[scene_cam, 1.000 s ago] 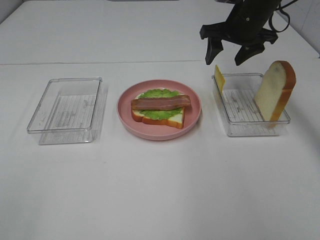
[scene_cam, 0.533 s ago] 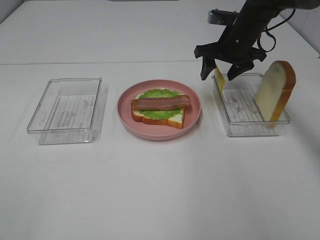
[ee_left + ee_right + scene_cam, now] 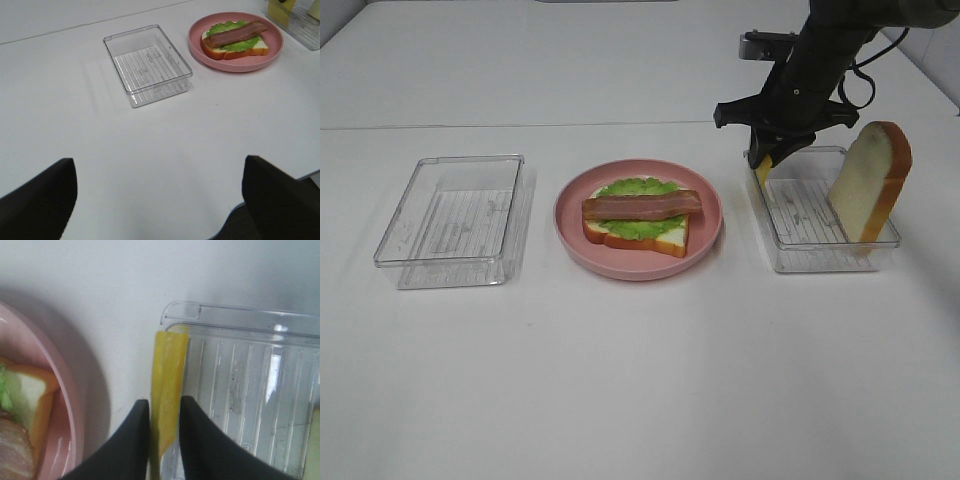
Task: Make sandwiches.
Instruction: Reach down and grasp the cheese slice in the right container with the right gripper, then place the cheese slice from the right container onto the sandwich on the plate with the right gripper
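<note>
Down from its hover above the right tray [image 3: 825,262], my right gripper [image 3: 766,162] has come onto the cheese slice [image 3: 761,174] over the last second. Its fingers [image 3: 132,440], spread wide back then, now press one on each flat face of the slice.

Taking the plate [image 3: 638,270] as the dial centre, the right tray lies at 3 o'clock and the left tray [image 3: 450,212] at 9 o'clock. The cheese slice stands on edge against the right tray's 9 o'clock wall. This posture exposes both faces, so a pinch from above is the fitting grip. The bread slice [image 3: 870,180] leans upright at the same tray's 3 o'clock wall, apart from my fingers.

The half-built sandwich [image 3: 640,212] lies flat on the plate: bread, lettuce, and a bacon strip on top.

Judged next step: lift the cheese straight up, then carry it toward 9 o'clock and lay it on the bacon. Caution: a thin slice may flex or slip.

My left gripper [image 3: 157,162] hangs over the table [image 3: 640,400], fingers wide apart and holding nothing.
</note>
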You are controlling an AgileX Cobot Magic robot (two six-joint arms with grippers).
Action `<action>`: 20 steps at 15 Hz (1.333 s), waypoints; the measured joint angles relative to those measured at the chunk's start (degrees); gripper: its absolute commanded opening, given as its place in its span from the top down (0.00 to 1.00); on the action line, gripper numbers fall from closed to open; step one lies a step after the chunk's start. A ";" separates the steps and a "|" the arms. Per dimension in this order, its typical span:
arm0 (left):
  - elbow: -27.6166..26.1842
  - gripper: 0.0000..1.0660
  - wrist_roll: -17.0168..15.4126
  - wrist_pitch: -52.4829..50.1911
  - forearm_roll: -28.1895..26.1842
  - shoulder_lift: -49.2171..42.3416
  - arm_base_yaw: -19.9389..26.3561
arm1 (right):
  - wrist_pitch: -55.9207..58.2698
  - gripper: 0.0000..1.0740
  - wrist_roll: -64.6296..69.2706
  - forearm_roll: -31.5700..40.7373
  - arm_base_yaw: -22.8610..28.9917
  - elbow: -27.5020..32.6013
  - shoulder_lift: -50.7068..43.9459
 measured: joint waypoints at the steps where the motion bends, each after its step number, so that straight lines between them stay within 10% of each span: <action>1: 0.00 0.20 0.00 0.00 0.00 0.00 0.00 | 0.00 0.99 0.00 0.00 0.00 0.00 0.06; 10: 0.00 0.20 0.00 0.00 0.00 0.00 0.00 | 1.60 1.00 0.00 0.34 0.00 0.00 -6.19; 20: 0.00 0.20 0.00 -0.06 0.00 0.00 0.00 | 9.57 1.00 -11.80 28.42 4.70 0.00 -8.19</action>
